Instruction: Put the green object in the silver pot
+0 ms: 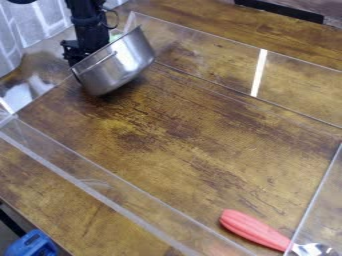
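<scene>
The camera view shows a brown wooden counter (187,150) with a red-handled utensil (257,230) lying at its near right corner, the handle slanting toward the metal end (314,249), which is cut off by the frame. At the near left corner, a blue object (35,243) shows at the bottom edge, too little of it in view to identify. Clear panels (134,205) run along the near side of the wooden surface, and another clear strip borders its right side. Farther back, a short white stripe (259,73) marks the wood right of center.

At the far left, the silver pot (115,66) sits tilted steeply on its side rather than upright, its shiny curved wall catching the light. The black robot arm (86,22) reaches down from the top edge to the pot's left side, its lower end close against the rim. The jaws (80,50) are dark and partly lost against the pot; whether they are apart, together or clamped on the rim cannot be told. A small patch of pale green (116,36) shows just behind the pot's upper edge, beside the arm; it may be the green object, but whether it lies inside or behind the pot cannot be made out. Shiny, silvery material (34,30) fills the far left corner.
</scene>
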You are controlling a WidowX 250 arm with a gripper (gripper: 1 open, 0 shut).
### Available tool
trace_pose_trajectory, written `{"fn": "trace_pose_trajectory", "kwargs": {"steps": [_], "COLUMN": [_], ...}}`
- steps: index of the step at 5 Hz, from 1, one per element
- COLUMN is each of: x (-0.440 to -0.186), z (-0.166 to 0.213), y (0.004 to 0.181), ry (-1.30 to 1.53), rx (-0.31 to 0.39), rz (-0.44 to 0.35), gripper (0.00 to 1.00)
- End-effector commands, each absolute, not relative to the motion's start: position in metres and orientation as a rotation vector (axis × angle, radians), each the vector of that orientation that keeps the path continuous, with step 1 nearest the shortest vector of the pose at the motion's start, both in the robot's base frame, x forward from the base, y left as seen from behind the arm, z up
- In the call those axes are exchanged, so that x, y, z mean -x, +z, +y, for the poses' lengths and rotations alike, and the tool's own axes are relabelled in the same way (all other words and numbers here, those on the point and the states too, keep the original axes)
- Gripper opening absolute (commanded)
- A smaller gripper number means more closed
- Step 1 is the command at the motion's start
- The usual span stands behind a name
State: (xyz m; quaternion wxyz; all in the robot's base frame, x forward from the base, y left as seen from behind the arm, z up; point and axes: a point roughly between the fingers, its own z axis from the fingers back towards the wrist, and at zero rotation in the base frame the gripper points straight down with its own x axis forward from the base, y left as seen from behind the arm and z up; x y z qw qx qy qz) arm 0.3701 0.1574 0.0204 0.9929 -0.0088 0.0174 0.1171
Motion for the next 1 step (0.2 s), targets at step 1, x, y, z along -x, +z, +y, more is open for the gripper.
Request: {"fn": "trace_pose_trajectory", "kwargs": {"steps": [1], "x": [-0.3654], "z": [0.1394], "y": [0.0157], "ry": [0.233], "rx": [0.047], "rz": [0.075], "gripper": [0.0]}}
